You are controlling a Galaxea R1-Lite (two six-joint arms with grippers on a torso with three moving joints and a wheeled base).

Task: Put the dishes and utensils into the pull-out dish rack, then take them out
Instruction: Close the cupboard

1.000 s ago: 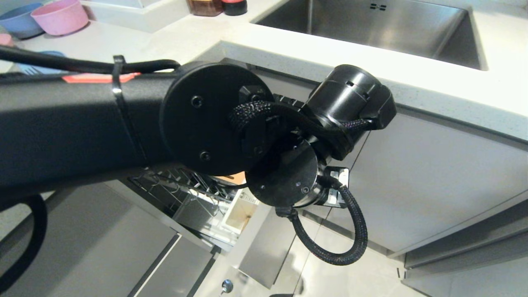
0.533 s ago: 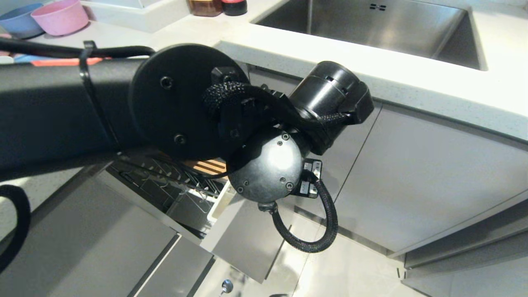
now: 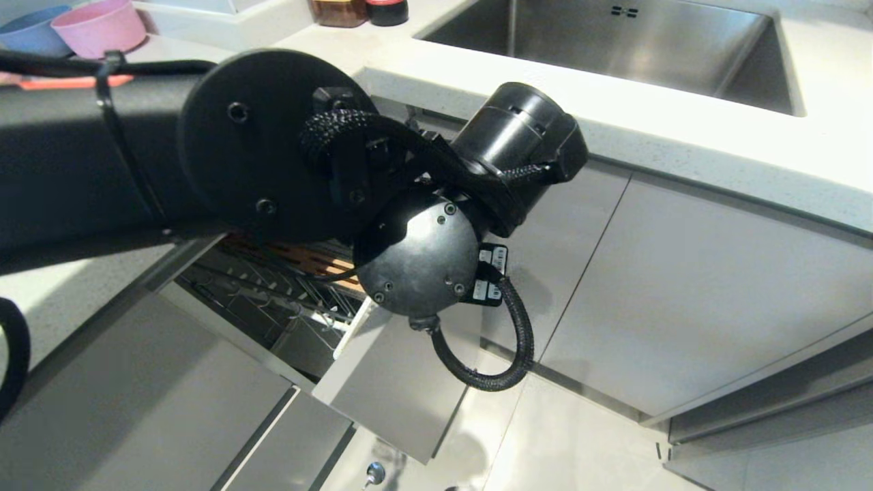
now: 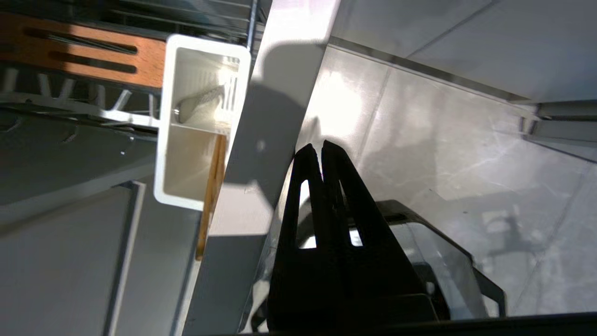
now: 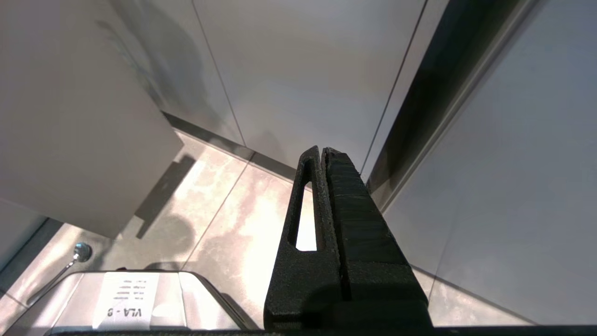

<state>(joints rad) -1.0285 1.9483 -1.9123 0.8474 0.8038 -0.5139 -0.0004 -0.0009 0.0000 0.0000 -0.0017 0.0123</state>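
Note:
The pull-out dish rack [image 3: 273, 300] stands partly out of the cabinet under the counter, with its grey front panel [image 3: 395, 389] toward the floor. In the left wrist view its white caddy [image 4: 170, 140] holds the silver spoon [image 4: 200, 100] in one compartment and the wooden chopsticks [image 4: 212, 186] in the other. My left gripper [image 4: 322, 147] is shut and empty, with its tips right at the outer face of the front panel [image 4: 275, 116]. My left wrist [image 3: 416, 252] hides this gripper in the head view. My right gripper [image 5: 322, 150] is shut, parked low and pointing toward the lower cabinet fronts. Some dishes are on the counter.
A steel sink [image 3: 614, 41] is set in the white counter [image 3: 682, 143]. A pink bowl [image 3: 99, 27] and a blue bowl [image 3: 27, 31] sit at the counter's far left. Closed grey cabinet doors [image 3: 682, 286] run to the right of the rack. My base [image 5: 126, 298] is below.
The rack's front panel has slid toward the cabinet, so less of the rack and caddy shows. My left arm has moved the same way with it, gripper still shut.

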